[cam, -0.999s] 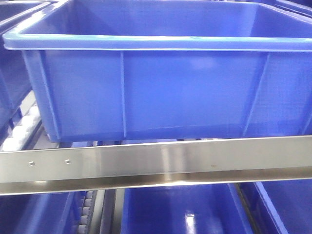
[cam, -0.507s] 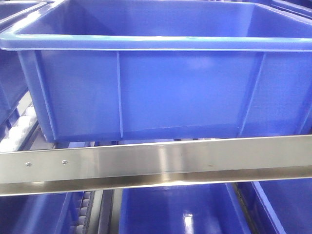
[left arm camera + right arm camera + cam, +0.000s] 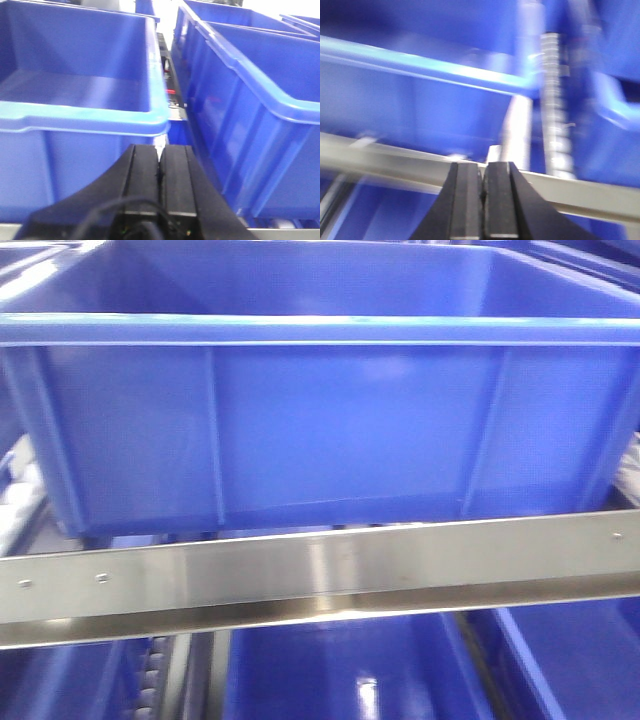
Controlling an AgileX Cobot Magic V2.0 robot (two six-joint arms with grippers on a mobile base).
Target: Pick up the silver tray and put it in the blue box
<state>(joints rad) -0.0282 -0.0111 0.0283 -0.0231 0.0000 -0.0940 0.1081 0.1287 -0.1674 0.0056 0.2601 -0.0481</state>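
Nearest in the left wrist view, the left hand is seen at the bottom centre with its two black fingers pressed together and nothing between them. In the right wrist view the right hand is likewise closed on nothing, at the bottom centre; that picture is smeared, which is taken as a sign of motion.

Just beyond, a steel rail crosses the lower part of the front view. Compared with the pictures of a second and half a second ago, its two screws have slid toward the left edge, and a further screw has come into sight at the right end.

Behind the rail, the blue box fills the upper part of the front view. Its ribs have shifted leftward in the frame and its left corner has passed out of view, so a sideways move of the camera along the shelf is judged, rather than any move of the box.

The silver tray is seen in no view. As much of the box floor as shows in the left wrist view is bare.

Further blue bins stand at the right of the left wrist view.
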